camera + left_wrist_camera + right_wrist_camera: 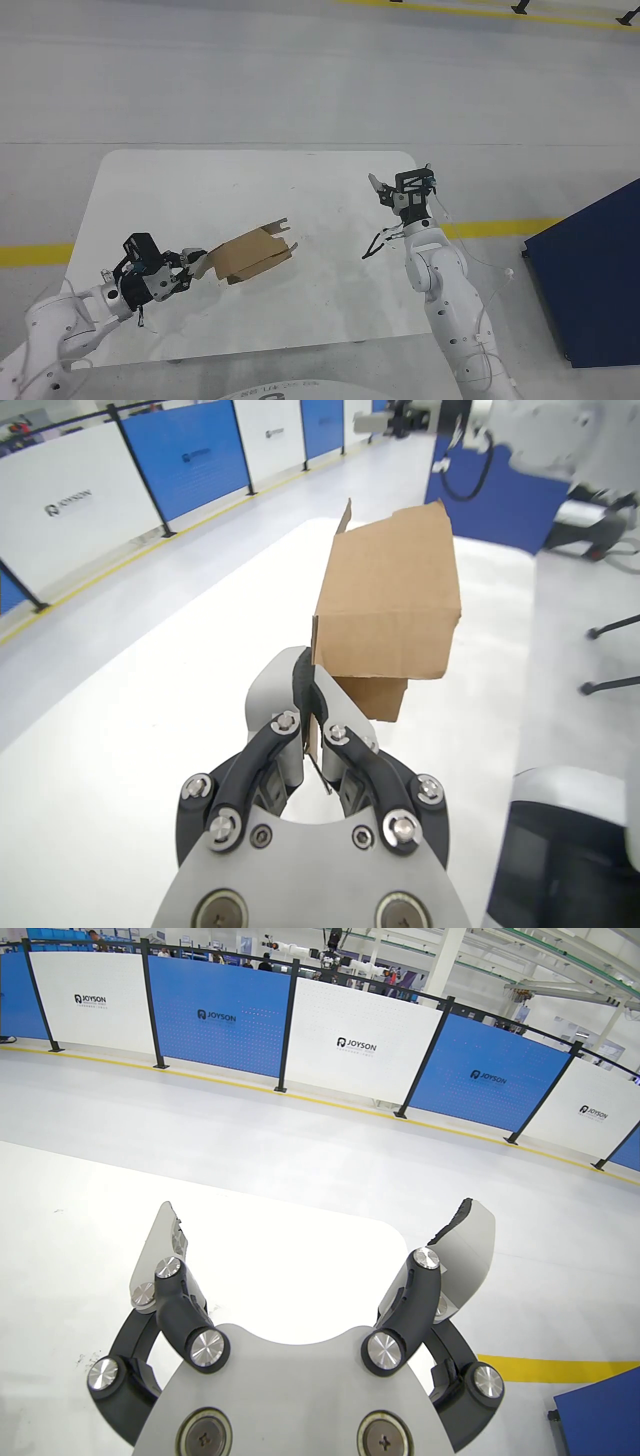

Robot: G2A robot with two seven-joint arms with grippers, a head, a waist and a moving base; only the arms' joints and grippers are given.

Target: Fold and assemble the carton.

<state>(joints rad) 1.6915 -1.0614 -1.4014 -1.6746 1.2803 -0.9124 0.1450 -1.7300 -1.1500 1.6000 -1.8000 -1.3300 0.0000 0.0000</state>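
The brown corrugated carton (255, 255) sits over the middle of the white bench (200, 190), lying askew to its edges. From above it reads as a partly squared tube with two narrow flaps jutting from the end that faces the far right corner.

The left wrist view adds what the top view cannot. The left pincer (310, 680) is clamped on a thin cardboard flap seen edge-on, squeezed between its black ribbed pads (301, 680). Beyond the pincer the carton (390, 600) shows a flat matte panel, a creased fold line across it and a rough cut lower edge. A shorter flap hangs beneath. No view shows whether the carton touches the bench (150, 700).

In the top view the left pincer (195, 265) lies toward the near left corner, at the carton's near end.

The right pincer (402, 180) is close to the right edge, well apart from the carton. Its own view shows the right pincer (317, 1208) spread wide and holding nothing. Its curved grey metal fingers (472, 1238) frame the rounded far right corner of the smooth bench (100, 1203).
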